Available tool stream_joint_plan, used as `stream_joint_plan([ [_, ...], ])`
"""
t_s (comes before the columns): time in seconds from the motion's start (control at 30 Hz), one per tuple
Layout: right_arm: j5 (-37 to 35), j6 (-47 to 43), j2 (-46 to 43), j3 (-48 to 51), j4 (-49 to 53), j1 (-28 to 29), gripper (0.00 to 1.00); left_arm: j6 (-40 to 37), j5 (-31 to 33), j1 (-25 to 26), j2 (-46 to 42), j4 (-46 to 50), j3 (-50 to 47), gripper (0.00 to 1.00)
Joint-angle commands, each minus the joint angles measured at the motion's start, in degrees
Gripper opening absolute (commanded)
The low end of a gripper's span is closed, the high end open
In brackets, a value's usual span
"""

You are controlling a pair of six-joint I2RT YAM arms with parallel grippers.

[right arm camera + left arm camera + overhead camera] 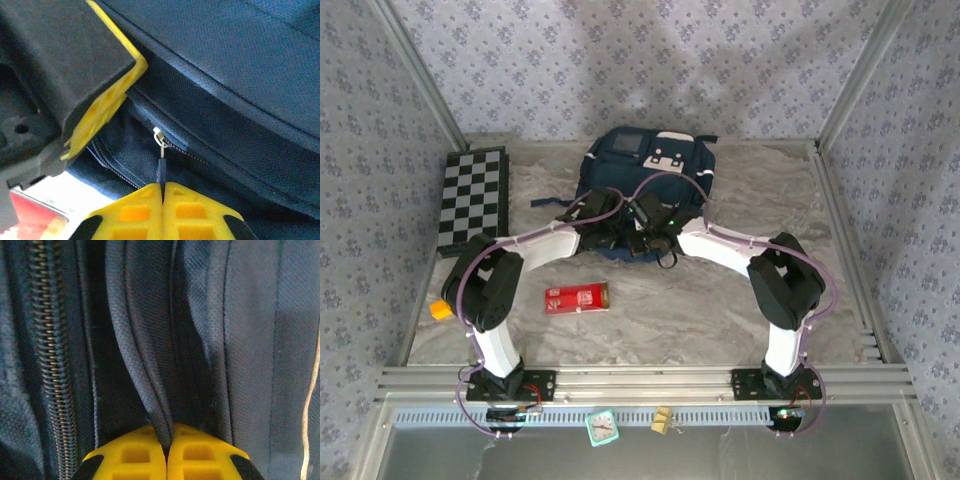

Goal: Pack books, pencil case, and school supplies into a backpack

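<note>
**Both grippers clamped on the bag, zip is the next job**

The large navy-blue fabric backpack (650, 165) with the white patches sits at the back middle of the table, and both arms reach in to its near edge. The right gripper (163, 194) has its yellow fingers pressed together on the little dark zip pull tab (161, 172). The tab pokes straight out of the fingertips, with the silver slider (158, 135) just beyond it on the backpack. The left gripper (167, 442) is pinched tight too, on a rounded ridge of navy fabric (145, 365) next to a row of metal zipper teeth (50, 365).

The bit that matters, I reckon, is that the zip track slants sideways off the slider while the tab's long axis points back at the right fingers. So the pull should go along the track, not straight back, with the left gripper bracing the backpack fabric against it. I can't tell how much of the zip is open.

The small red rectangular box with white print (576, 298) lies on the table in front of the backpack, on the left arm's side. The tiny orange block (441, 310) sits well off to the backpack's near left. Both are outside the bag, so they're not packed yet.
</note>
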State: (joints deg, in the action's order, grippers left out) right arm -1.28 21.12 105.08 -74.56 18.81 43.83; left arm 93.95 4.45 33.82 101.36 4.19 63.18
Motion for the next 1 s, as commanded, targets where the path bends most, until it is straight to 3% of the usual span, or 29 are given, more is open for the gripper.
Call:
stream_joint_plan([
  [0.0, -0.4, -4.5, -3.6, 2.7, 3.0, -0.9, 0.0, -1.6, 1.4, -2.4, -2.5, -0.1, 0.9, 0.0],
  [0.4, -7.6, -10.7, -10.2, 7.7, 7.7, -4.9, 0.0, -10.1, 0.1, -8.1, -12.8, 4.5, -3.8, 0.0],
  [0.53, -10.6, -11.9, -12.0, 8.6, 9.0, -5.8, 0.0, -16.9, 0.7, -10.8, -14.5, 8.6, -2.3, 0.0],
  [0.83, -14.2, -14.8, -8.9, 6.8, 5.1, -10.4, 0.0, -24.3, -7.9, -18.3, -15.1, 8.2, -3.0, 0.0],
  [0.97, -14.8, -18.0, -6.8, 4.8, 1.7, -12.0, 0.0, -27.4, -8.9, -20.2, -15.0, 10.8, -2.0, 0.0],
])
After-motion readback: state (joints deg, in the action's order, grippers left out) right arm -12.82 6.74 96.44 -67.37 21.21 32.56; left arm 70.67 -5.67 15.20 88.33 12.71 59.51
